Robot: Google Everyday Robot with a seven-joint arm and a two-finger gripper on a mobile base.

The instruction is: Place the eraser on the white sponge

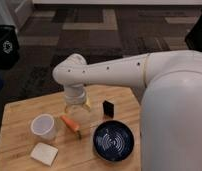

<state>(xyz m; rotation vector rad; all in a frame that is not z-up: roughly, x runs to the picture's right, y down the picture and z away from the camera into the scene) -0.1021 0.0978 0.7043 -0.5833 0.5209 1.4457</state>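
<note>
The eraser (108, 108) is a small black block standing on the wooden table (24, 112), just above the dark bowl (113, 140). The white sponge (44, 153) lies flat near the table's front left corner. My gripper (77, 113) hangs below the arm's wrist over the table's middle, left of the eraser and right above the orange carrot-shaped piece (71, 125). It holds nothing that I can see. The big white arm (109, 72) reaches in from the right.
A translucent white cup (44, 126) stands left of the carrot piece, above the sponge. A black bin (5, 46) stands on the floor at the far left. The robot's white body (174, 115) fills the right side. Patterned carpet lies beyond the table.
</note>
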